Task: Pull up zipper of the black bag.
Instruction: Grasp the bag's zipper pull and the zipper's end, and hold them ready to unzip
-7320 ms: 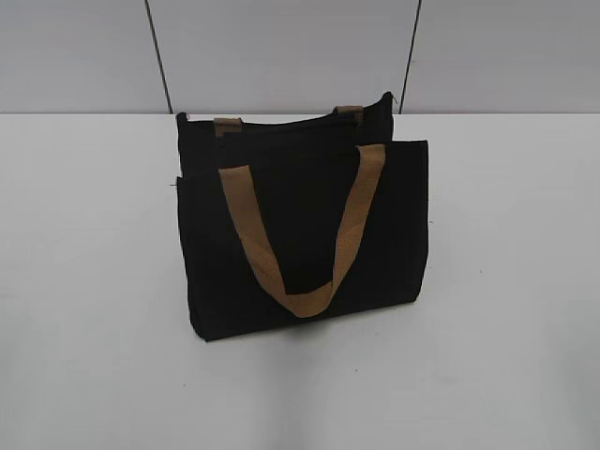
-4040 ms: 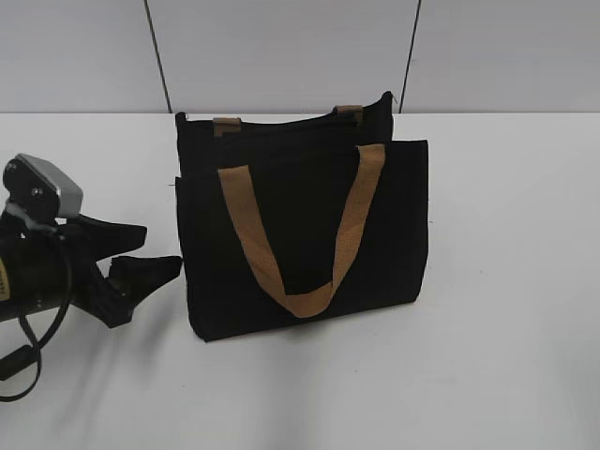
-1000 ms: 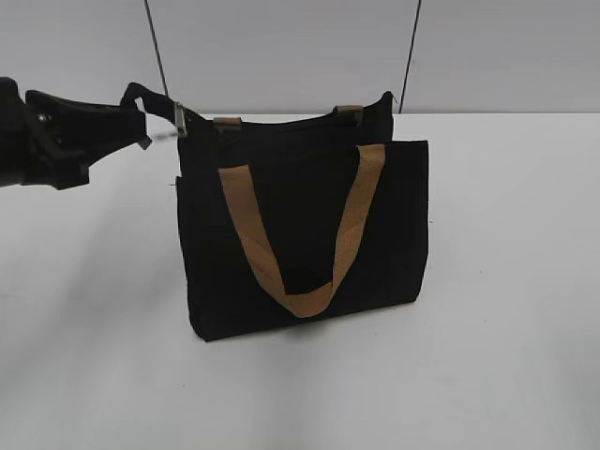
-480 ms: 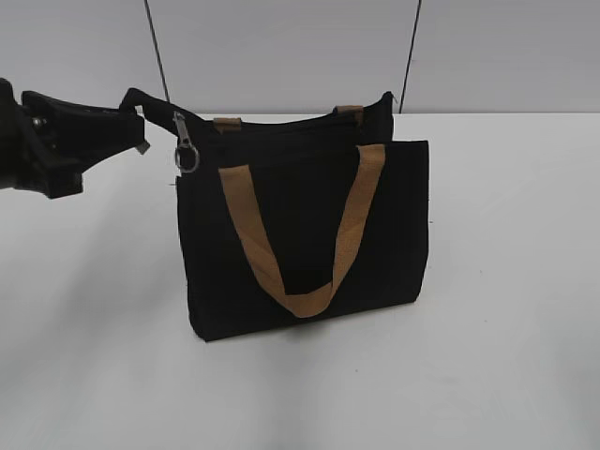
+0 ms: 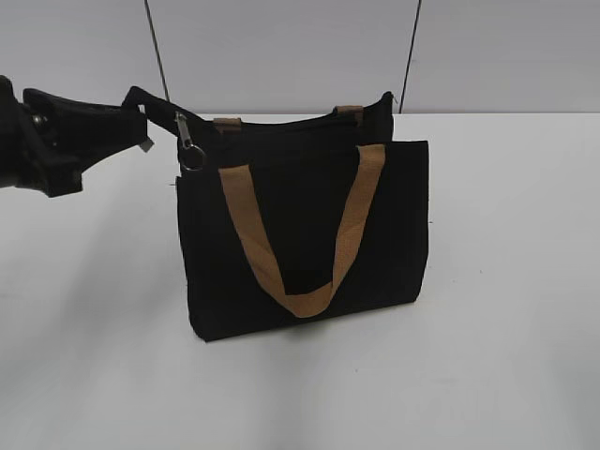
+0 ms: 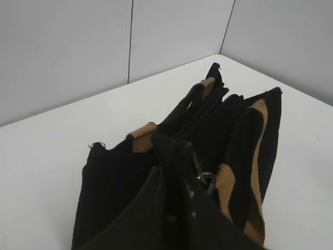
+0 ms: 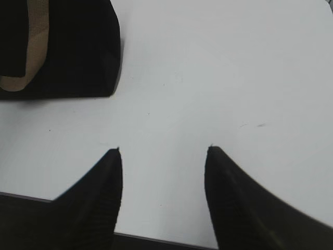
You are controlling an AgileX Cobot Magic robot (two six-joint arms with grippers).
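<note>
The black bag (image 5: pixel 300 225) stands upright mid-table with its tan handle hanging down the front. My left gripper (image 5: pixel 141 117) is at the bag's top left corner, shut on the black fabric end of the zip track. The silver zipper (image 5: pixel 187 141) hangs just right of the fingers, its pull tab and ring dangling. In the left wrist view, my left gripper (image 6: pixel 174 174) pinches the black strip, with the zipper (image 6: pixel 202 176) beside the right finger and the bag (image 6: pixel 104 182) beyond. My right gripper (image 7: pixel 164 148) is open and empty above bare table, right of the bag (image 7: pixel 78 52).
The bag stands on a white table (image 5: pixel 506 281). A grey panelled wall (image 5: pixel 281 47) runs behind it. My right arm does not show in the exterior view. The table's near edge (image 7: pixel 156 239) lies below my right fingers.
The left arm came in from the lower left and moved across to the bag's top left corner. In the last second the zipper's pull tab dropped from sticking out sideways to hanging down.
</note>
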